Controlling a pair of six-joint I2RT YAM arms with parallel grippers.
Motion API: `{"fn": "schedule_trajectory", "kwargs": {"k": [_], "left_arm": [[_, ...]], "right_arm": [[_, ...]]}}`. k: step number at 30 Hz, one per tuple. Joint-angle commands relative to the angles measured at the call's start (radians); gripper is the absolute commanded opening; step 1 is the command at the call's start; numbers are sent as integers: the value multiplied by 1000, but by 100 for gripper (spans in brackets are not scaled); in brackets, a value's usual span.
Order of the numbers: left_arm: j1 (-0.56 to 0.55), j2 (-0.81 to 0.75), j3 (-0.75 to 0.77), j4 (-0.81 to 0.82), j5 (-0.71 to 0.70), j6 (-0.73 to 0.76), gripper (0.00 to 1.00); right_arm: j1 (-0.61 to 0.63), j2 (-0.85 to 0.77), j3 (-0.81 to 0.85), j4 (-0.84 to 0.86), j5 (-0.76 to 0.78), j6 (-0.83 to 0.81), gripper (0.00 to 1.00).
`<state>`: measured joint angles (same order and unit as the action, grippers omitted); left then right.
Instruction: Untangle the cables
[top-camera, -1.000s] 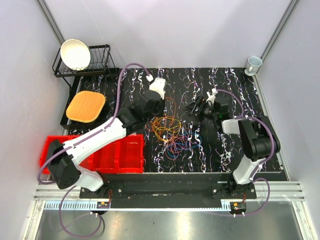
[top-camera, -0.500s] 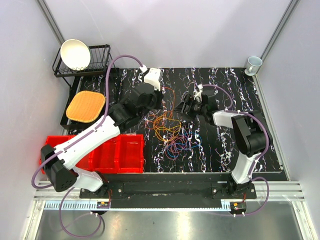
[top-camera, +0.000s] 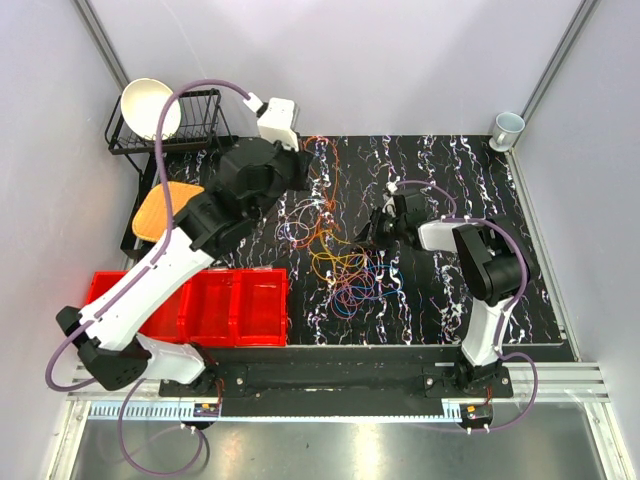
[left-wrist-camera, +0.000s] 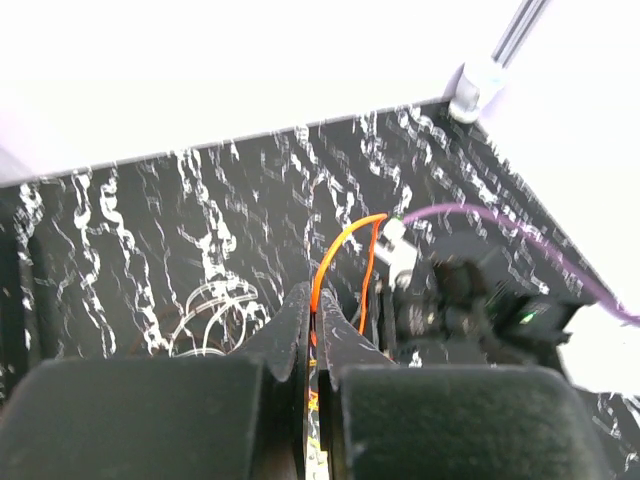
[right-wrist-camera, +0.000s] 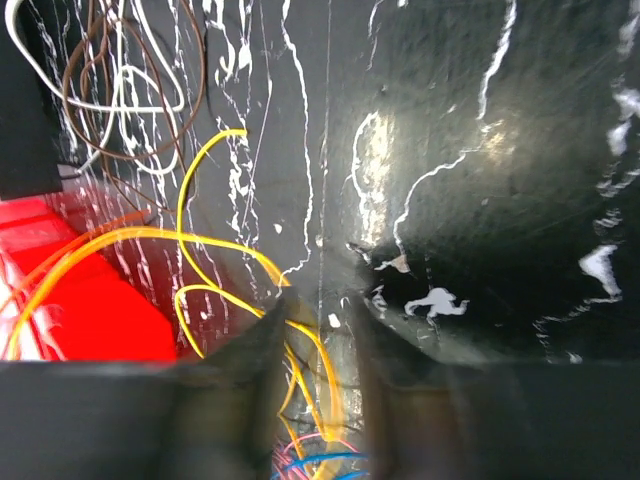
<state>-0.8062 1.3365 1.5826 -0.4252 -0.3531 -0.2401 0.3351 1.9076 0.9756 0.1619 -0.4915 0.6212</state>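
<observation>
The cables (top-camera: 340, 265) lie in a loose tangle of orange, yellow, blue and purple loops on the black mat (top-camera: 470, 190). Whitish loops (top-camera: 295, 225) spread toward the left. My left gripper (top-camera: 316, 158) is raised at the back left, shut on an orange cable (left-wrist-camera: 345, 240) that arches up out of its fingertips (left-wrist-camera: 314, 300). My right gripper (top-camera: 372, 235) sits low at the tangle's right edge. In the right wrist view its jaws (right-wrist-camera: 318, 305) stand apart around a yellow cable (right-wrist-camera: 200, 238), with blue and pink strands just behind.
Red bins (top-camera: 235, 305) sit at the front left of the mat. A wire dish rack (top-camera: 200, 130) with a white bowl (top-camera: 150, 108) stands at the back left, beside an orange waffle pad (top-camera: 160, 205). A cup (top-camera: 507, 128) is in the back right corner.
The left arm has risen and swung back-left with the orange cable, stretching the tangle out. The right gripper has moved left to the tangle and its jaws have narrowed.
</observation>
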Motion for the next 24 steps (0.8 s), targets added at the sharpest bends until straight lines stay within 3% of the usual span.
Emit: {"fn": "schedule_trajectory", "kwargs": {"k": [1,2,3,9,14,24], "left_arm": [[7,-45,60,2,-38,41,1],[7,-49,60,0,-40,41,1],[7,-51,57,2,-40,41,1],[9,-82,60,-7,-67,56,1],[10,-137,80,-40,-118,88,2],[13,-316,50,-84,-260,150,6]], "right_arm": [[22,18,38,5,-38,-14,14],[24,19,40,7,-39,-12,3],[24,22,40,11,-42,-8,0],[24,10,40,2,-33,-9,0],[2,-82,15,-39,97,-26,0],[-241,-416,-253,-22,398,103,0]]}}
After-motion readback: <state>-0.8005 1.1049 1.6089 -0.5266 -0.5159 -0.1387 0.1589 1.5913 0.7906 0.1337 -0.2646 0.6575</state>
